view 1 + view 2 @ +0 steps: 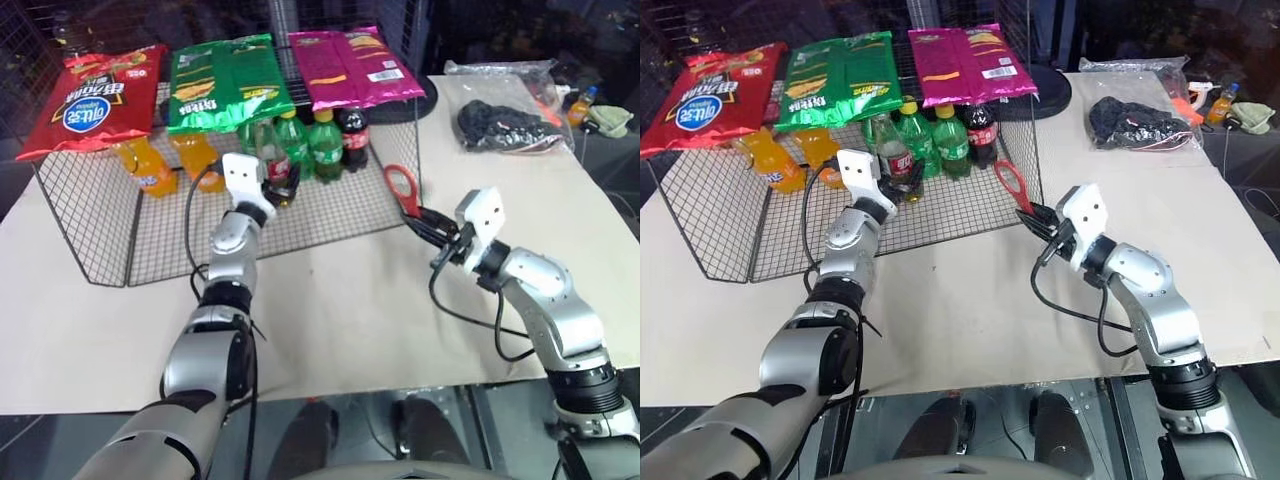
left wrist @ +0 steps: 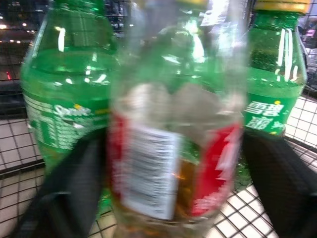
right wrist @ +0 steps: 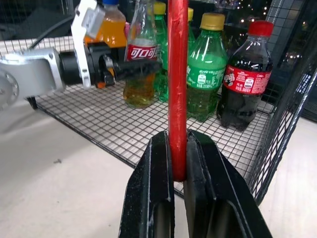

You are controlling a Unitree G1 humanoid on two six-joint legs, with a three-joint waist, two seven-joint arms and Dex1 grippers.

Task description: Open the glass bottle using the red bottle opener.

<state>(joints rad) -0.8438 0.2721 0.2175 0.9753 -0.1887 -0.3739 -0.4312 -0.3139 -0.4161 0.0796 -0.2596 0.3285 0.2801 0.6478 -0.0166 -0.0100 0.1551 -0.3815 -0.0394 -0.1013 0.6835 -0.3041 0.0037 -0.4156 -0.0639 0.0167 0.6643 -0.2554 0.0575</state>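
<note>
My right claw (image 3: 179, 163) is pinched tight on the flat red bottle opener (image 1: 402, 187), held low over the table (image 1: 350, 310). Further off, my left claw (image 3: 130, 69) sits around the upright clear glass bottle (image 3: 140, 59) with the red label — not squeezed tight yet. The bottle top lies forward and left of the opener.

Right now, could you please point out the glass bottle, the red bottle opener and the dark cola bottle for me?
glass bottle (image 3: 140, 54), right wrist view, on its red label.
red bottle opener (image 3: 177, 89), right wrist view, on its flat handle.
dark cola bottle (image 3: 246, 82), right wrist view, on its label.
</note>
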